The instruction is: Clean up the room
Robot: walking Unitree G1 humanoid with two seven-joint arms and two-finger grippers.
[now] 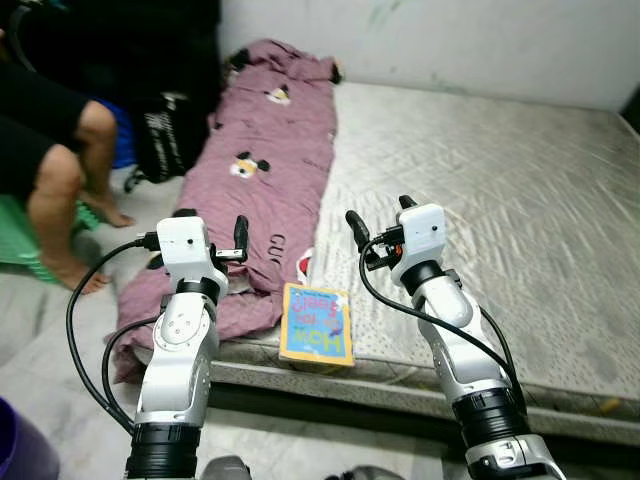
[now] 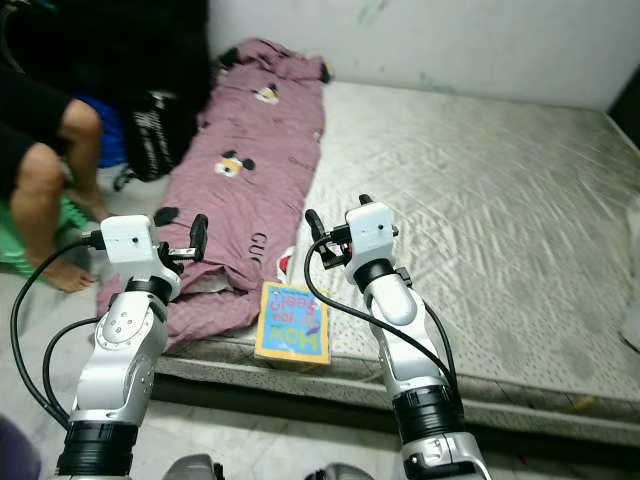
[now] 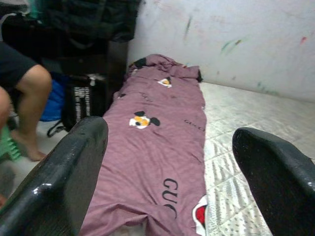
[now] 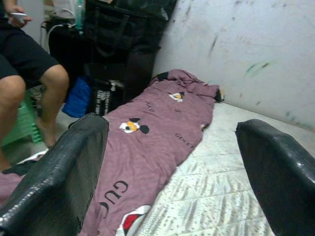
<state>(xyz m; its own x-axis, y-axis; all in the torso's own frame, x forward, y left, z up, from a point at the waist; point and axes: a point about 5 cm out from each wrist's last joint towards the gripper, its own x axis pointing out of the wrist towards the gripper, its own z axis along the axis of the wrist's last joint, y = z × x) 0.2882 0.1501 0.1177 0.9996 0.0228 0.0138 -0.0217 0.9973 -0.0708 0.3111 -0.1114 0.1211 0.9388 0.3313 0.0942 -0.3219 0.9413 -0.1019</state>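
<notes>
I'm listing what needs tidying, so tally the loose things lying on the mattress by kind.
Mauve cartoon-print fabric blanket: 1
Colourful flat picture book at the mattress's near edge: 1
Total: 2

You're in a bedroom of a lived-in home. A bare mattress [image 1: 480, 200] lies on a low bed base against a scuffed white wall [image 1: 450, 40], with a mauve cartoon-print blanket [image 1: 270, 170] stretched along its edge and a children's book [image 1: 317, 324] at the near side. A person sits beside it, bare feet [image 1: 75, 270] on the tiled floor [image 1: 60, 340] (dark bags [image 1: 170, 130] are stacked behind).
</notes>
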